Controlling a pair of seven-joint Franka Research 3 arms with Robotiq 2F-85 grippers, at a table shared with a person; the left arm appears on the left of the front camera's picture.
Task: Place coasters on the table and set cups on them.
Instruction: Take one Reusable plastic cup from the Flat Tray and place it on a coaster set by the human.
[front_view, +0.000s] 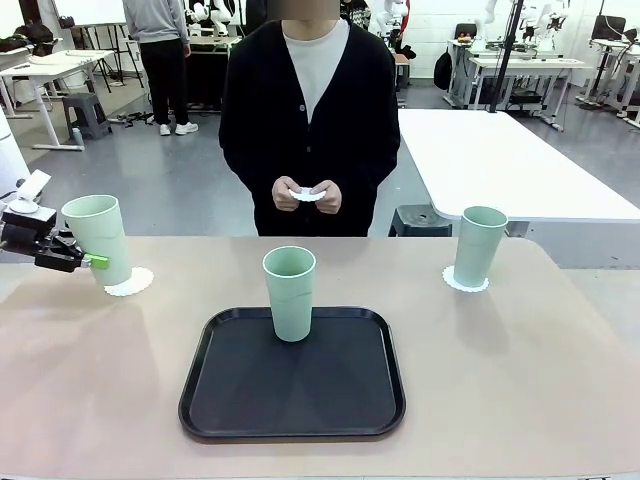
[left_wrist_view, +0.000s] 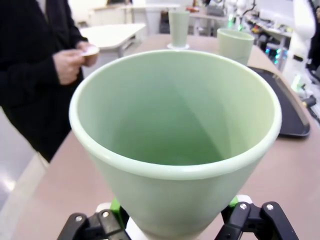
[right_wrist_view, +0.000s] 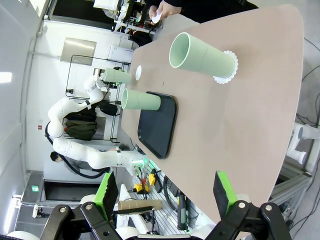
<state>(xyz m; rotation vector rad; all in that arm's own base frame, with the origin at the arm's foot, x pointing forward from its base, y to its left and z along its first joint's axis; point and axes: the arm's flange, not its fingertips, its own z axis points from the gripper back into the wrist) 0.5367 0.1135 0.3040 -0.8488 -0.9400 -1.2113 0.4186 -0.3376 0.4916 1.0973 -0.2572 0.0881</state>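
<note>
My left gripper (front_view: 88, 262) is shut on a mint-green cup (front_view: 96, 238) at the table's (front_view: 520, 390) left edge. The cup leans a little over a white coaster (front_view: 137, 282); I cannot tell whether its base touches. In the left wrist view this cup (left_wrist_view: 175, 130) sits between my green pads (left_wrist_view: 116, 206). A second cup (front_view: 289, 292) stands on the black tray (front_view: 230, 400). The third cup (front_view: 479, 243) stands on a coaster (front_view: 465, 283) at the right. The person holds another coaster (front_view: 307, 193) in both hands. My right gripper (right_wrist_view: 165, 197) hangs open off the table's right end.
The person stands at the far edge, behind the middle. A white table (front_view: 500, 160) lies beyond the far right corner. Bare tabletop stretches on both sides of the tray and in front of it.
</note>
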